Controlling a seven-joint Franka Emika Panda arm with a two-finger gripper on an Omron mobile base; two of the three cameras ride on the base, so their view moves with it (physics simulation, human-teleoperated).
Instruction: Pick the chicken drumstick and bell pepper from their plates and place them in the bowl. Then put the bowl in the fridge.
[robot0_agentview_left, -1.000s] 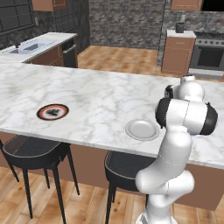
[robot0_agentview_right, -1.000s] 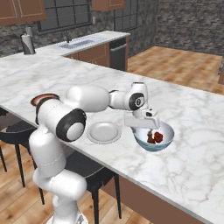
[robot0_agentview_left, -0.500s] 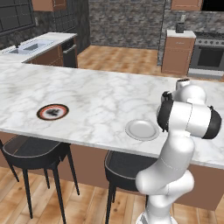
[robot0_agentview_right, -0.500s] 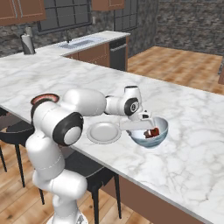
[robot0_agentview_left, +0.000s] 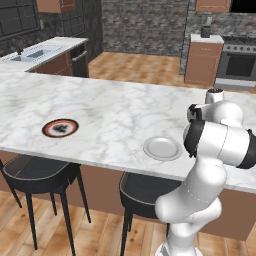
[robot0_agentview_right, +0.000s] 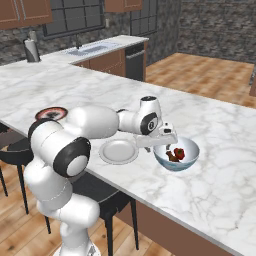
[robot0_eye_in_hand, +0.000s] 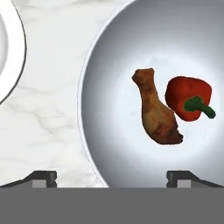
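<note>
Marble counter (robot0_agentview_left: 100, 107) in the left base view carries both plates near its front edge. From the right, my fingers (robot0_agentview_right: 167, 141) hang open at the bowl (robot0_agentview_right: 191, 156) rim. Hand view: drumstick (robot0_eye_in_hand: 156, 113) and pepper (robot0_eye_in_hand: 188, 98) lie inside; I should straddle the near rim squarely before closing.

Two plates sit on the counter: one dark-centred (robot0_agentview_left: 60, 128), one white (robot0_agentview_left: 162, 148). One bowl (robot0_agentview_right: 192, 150) holds one drumstick (robot0_eye_in_hand: 156, 114) and one pepper (robot0_eye_in_hand: 188, 98). Two black stools (robot0_agentview_left: 40, 169) stand under the counter edge.
</note>
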